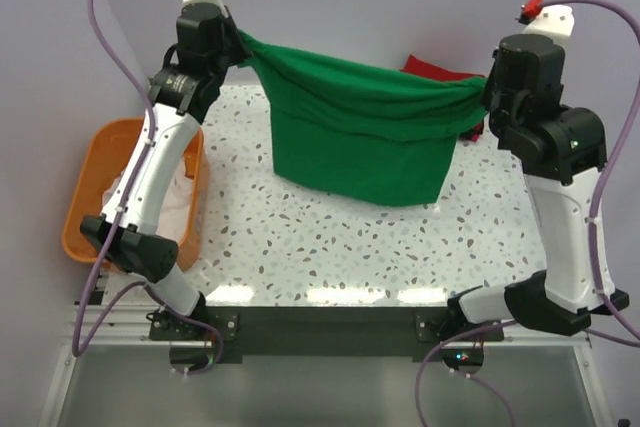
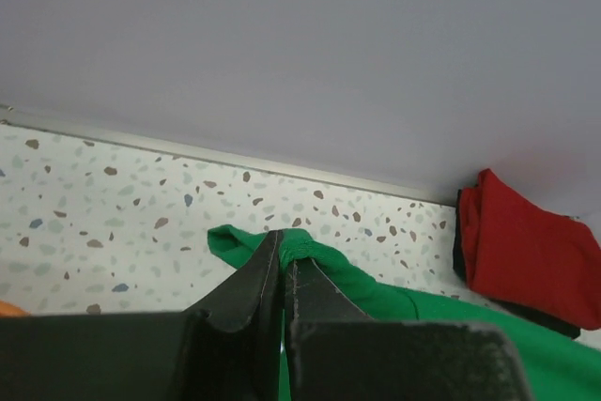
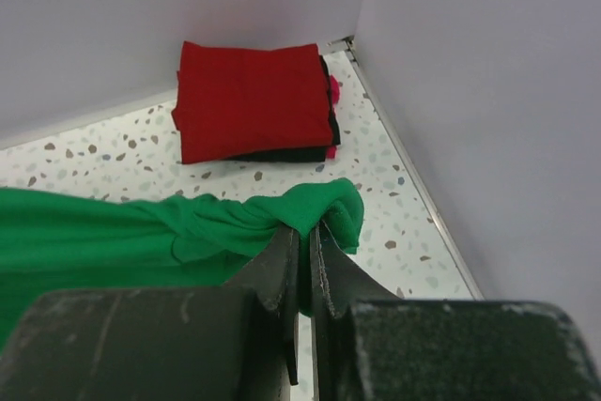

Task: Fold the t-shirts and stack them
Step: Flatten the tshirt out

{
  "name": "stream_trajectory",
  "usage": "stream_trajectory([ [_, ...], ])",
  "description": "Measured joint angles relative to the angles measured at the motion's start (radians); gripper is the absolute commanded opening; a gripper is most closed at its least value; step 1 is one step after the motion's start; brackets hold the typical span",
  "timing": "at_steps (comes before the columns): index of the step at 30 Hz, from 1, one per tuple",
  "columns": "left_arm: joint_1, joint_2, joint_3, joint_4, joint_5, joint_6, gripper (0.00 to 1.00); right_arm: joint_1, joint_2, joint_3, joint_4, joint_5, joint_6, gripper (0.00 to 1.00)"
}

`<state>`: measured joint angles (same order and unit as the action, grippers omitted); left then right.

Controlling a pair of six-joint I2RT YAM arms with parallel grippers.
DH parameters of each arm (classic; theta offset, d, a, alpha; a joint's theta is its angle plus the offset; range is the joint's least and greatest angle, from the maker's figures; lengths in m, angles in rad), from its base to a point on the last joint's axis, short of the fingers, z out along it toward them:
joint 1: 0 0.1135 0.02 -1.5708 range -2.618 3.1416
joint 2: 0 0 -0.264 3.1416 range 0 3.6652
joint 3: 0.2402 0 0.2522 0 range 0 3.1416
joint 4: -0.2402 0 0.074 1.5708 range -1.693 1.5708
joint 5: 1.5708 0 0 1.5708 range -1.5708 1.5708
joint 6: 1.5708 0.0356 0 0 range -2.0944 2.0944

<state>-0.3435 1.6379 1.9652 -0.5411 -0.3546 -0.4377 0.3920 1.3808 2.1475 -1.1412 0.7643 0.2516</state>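
Pinching green t-shirt (image 1: 360, 137) at both ends: clamped in left gripper (image 2: 282, 249) by one bunched corner, clamped in right gripper (image 3: 304, 232) by the opposite corner, jaws tight on fabric both sides. Stretched taut along the top edge between the two grippers, rest sagging below them, lower hem hanging just over the table (image 1: 330, 247); cannot tell whether touching. Just beyond right gripper, in the far corner: red t-shirt (image 3: 249, 100) folded, stacked on black t-shirt (image 3: 282, 152), apart from the fingertips. Below and outboard of left gripper, beside its arm: orange basket (image 1: 80, 197) with off-white t-shirt (image 1: 178, 197) crumpled inside.
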Motion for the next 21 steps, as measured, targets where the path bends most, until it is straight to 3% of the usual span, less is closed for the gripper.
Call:
stream_trajectory([
  [3, 0.033, 0.017, 0.072, -0.026, 0.069, 0.01, 0.0, -0.006, -0.029, 0.023, -0.01, -0.019, -0.006, 0.0],
  [7, 0.076, -0.029, 0.041, -0.029, 0.098, 0.039, 0.0, -0.007, -0.218, -0.15, -0.017, -0.063, 0.043, 0.0],
  [13, 0.114, -0.159, -0.392, -0.005, 0.103, 0.094, 0.0, -0.006, -0.573, -0.848, 0.071, -0.374, 0.206, 0.0],
  [15, 0.125, -0.127, -0.478, -0.022, 0.087, 0.095, 0.03, 0.002, -0.581, -1.137, 0.136, -0.534, 0.269, 0.08],
  [16, 0.128, -0.096, -0.504, -0.031, 0.077, 0.094, 0.14, 0.01, -0.563, -1.255, 0.171, -0.602, 0.298, 0.15],
  [17, 0.13, -0.061, -0.519, -0.041, 0.07, 0.096, 0.46, 0.018, -0.525, -1.359, 0.196, -0.666, 0.324, 0.35],
  [18, 0.131, -0.027, -0.525, -0.05, 0.066, 0.101, 0.65, 0.026, -0.486, -1.436, 0.207, -0.721, 0.346, 0.46],
  [19, 0.131, 0.004, -0.526, -0.056, 0.062, 0.104, 0.78, 0.03, -0.463, -1.472, 0.203, -0.75, 0.348, 0.55],
  [20, 0.132, 0.03, -0.526, -0.056, 0.063, 0.098, 0.9, 0.032, -0.444, -1.493, 0.194, -0.772, 0.353, 0.75],
  [21, 0.132, 0.047, -0.526, -0.056, 0.063, 0.093, 0.92, 0.033, -0.431, -1.489, 0.189, -0.777, 0.361, 0.81],
])
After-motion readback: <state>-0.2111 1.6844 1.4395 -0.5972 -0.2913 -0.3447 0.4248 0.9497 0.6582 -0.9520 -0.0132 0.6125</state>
